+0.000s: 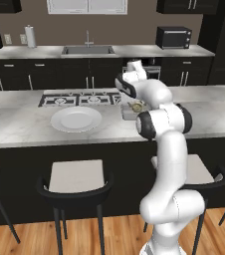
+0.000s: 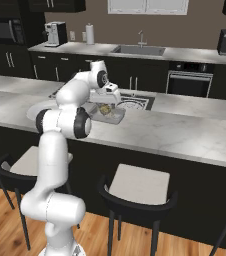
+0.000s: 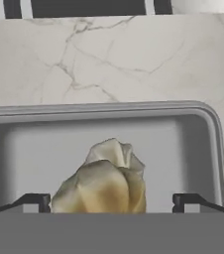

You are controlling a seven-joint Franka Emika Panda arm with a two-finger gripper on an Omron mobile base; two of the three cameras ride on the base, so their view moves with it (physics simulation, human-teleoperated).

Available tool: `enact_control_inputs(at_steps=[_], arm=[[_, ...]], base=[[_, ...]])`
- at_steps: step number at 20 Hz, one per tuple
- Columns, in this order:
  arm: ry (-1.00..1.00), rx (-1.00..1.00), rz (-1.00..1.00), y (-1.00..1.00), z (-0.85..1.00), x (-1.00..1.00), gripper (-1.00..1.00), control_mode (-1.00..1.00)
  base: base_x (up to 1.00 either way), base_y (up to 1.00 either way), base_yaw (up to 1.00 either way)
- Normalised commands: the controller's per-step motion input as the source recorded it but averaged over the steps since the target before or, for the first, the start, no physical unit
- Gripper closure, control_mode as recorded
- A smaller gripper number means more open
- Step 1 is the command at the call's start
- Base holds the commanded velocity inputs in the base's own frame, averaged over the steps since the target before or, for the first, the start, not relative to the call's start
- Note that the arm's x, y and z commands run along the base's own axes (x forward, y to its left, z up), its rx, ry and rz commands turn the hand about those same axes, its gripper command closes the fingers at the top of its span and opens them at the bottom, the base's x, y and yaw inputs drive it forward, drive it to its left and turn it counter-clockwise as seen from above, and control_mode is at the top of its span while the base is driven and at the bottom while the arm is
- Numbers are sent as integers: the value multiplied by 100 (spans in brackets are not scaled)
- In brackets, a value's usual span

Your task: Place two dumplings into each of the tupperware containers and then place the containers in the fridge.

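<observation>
Now, a dumpling point(image 3: 105, 179) sits in the clear tub point(image 3: 210, 130).
The risk, I'd say: lifting off crooked, a fingertip point(image 3: 34, 202) clips the dumpling or the rim and drags the tub along the marble surface point(image 3: 109, 59). The hand point(image 3: 112, 202) stands wide over the tub, tips either side of the dumpling, gripping nothing.

The marble counter point(image 1: 20, 130) is a long island, pale grey with darker veins. A cooktop point(image 1: 79, 99) is set into it toward its far edge. Just in front of the cooktop, a round white plate point(image 1: 76, 119) rests on the marble. To the plate's right stands a clear greyish tupperware container point(image 3: 203, 124), flat on the counter, with a tan dumpling point(image 3: 104, 181) inside.
</observation>
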Motion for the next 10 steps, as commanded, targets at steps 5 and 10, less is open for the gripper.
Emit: enact_control_inputs(at_steps=[5, 10], arm=[[-18, 7, -6, -44, 14, -85, -100, -100], [-17, 5, -4, -20, 9, -88, -100, -100]], base=[[0, 0, 0], [0, 0, 0]])
